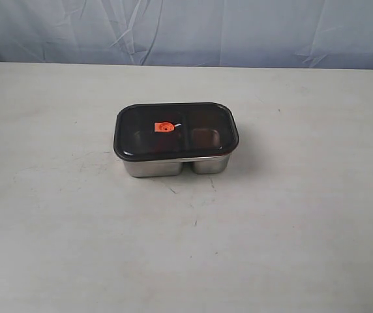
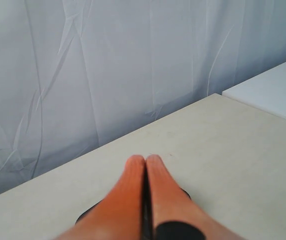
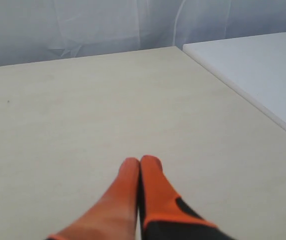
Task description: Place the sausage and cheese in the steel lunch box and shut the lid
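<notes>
The steel lunch box (image 1: pixel 173 167) stands in the middle of the table in the exterior view. The dark translucent lid (image 1: pixel 199 127) lies on top of it, with its orange valve (image 1: pixel 164 128) near the centre. The sausage and the cheese are hidden or out of view; I cannot make them out through the lid. Neither arm shows in the exterior view. My left gripper (image 2: pixel 146 160) is shut with nothing between its orange fingers, above bare table. My right gripper (image 3: pixel 140 162) is likewise shut and empty, above bare table.
The pale table (image 1: pixel 291 228) has a few small dark marks near the box. A wrinkled white curtain (image 1: pixel 186 29) hangs behind it. A second white tabletop (image 3: pixel 263 70) adjoins the table in the wrist views.
</notes>
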`<move>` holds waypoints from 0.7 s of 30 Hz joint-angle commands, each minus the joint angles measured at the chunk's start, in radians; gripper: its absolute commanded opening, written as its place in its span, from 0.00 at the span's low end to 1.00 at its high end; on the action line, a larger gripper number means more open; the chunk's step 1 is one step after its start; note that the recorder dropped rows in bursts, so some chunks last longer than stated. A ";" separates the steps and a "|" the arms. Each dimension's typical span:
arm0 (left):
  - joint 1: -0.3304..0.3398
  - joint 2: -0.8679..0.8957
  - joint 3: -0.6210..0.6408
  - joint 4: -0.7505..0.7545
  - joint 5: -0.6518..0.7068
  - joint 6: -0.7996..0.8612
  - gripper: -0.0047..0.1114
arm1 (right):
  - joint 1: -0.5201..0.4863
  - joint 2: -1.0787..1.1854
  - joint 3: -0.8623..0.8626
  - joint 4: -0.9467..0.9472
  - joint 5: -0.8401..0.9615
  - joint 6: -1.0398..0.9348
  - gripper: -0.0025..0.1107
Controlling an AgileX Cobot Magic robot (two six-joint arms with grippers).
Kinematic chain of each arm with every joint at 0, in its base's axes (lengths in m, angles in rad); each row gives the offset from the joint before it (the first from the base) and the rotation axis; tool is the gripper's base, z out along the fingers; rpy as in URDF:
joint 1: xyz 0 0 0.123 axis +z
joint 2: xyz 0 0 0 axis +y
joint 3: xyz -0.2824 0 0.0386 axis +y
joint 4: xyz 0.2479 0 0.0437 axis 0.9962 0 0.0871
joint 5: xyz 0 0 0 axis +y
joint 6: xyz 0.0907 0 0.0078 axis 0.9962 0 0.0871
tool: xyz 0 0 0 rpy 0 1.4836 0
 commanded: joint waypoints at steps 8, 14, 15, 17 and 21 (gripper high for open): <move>-0.002 -0.005 0.006 0.004 0.003 -0.005 0.04 | -0.003 -0.007 0.005 0.011 -0.018 0.000 0.02; -0.002 -0.005 0.006 -0.003 0.000 -0.005 0.04 | -0.003 -0.007 0.005 0.011 -0.018 0.000 0.02; -0.002 -0.005 0.014 0.003 0.000 -0.001 0.04 | -0.003 -0.007 0.005 0.011 -0.018 0.000 0.02; -0.002 -0.013 0.019 0.091 -0.011 -0.007 0.04 | -0.003 -0.007 0.005 0.011 -0.018 0.000 0.02; 0.019 -0.151 0.131 0.278 0.008 -0.285 0.04 | -0.003 -0.007 0.005 0.011 -0.018 0.000 0.02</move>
